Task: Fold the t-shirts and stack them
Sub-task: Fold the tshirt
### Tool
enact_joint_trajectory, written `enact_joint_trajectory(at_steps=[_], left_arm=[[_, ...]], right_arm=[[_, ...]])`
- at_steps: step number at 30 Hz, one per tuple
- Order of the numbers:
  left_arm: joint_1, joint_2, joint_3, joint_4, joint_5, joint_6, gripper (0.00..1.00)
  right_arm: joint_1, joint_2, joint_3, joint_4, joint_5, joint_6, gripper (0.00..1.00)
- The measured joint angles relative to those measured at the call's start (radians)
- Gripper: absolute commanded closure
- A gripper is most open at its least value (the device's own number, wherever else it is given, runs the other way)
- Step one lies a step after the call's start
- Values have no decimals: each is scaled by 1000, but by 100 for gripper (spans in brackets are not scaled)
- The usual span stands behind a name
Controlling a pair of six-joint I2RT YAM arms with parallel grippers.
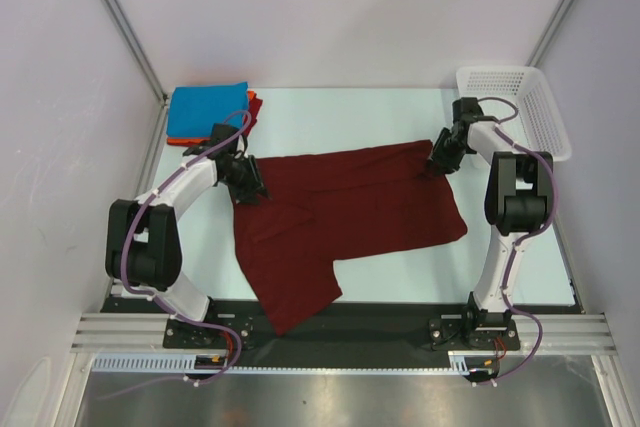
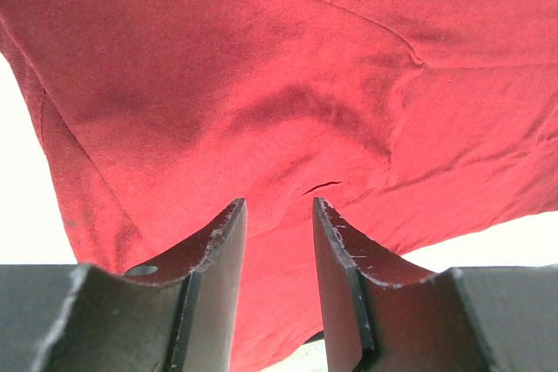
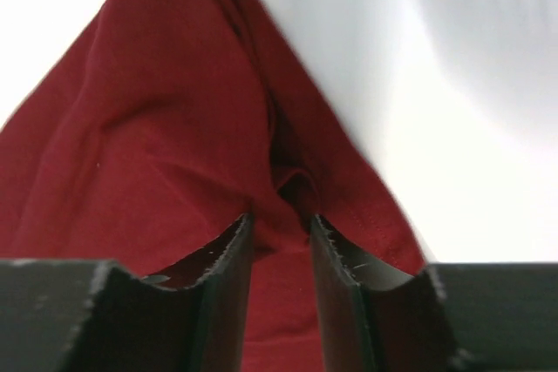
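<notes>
The maroon t-shirt (image 1: 350, 212) lies spread out, though not smooth, on the pale table (image 1: 340, 117). Its body runs from left to right, and one flap reaches down over the dark strip at the near edge.

The left gripper (image 1: 252, 185) sits at the shirt's far left corner. In the left wrist view its jaws stand narrow, with red cloth filling the gap between them and creases running in toward the fingertips (image 2: 234, 215), but they are part open above the cloth and hold nothing.

The right gripper (image 1: 438, 162) is at the shirt's far right corner. In the right wrist view the jaws stand narrow, still part open at a bunched fold of the cloth, not yet closed on it.

Beyond the shirt's far left corner, just past the left gripper, the blue t-shirt (image 1: 207, 107) lies folded on top of the orange-red t-shirt (image 1: 255, 104), of which only the edges show. Beyond the shirt's far right corner a white mesh basket (image 1: 547, 107) stands at the table's right edge, apart from the cloth.
</notes>
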Motion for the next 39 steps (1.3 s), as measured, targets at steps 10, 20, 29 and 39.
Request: enact_joint_trajectory(at_steps=[10,20,29,39], left_arm=[[0,0,0,-6,0,0,58],[3,0,0,-7,0,0,58],[13,-13,0,-13,0,1,58],[16,-22,-8,-11,0,0,57]], right_arm=[[-15,-4,-15,13,23,28,64],[29,-7,-28,2,111,14,68],[52,-7,-23,2,134,-3,93],[82,-8,75,-88,212,-39,100]])
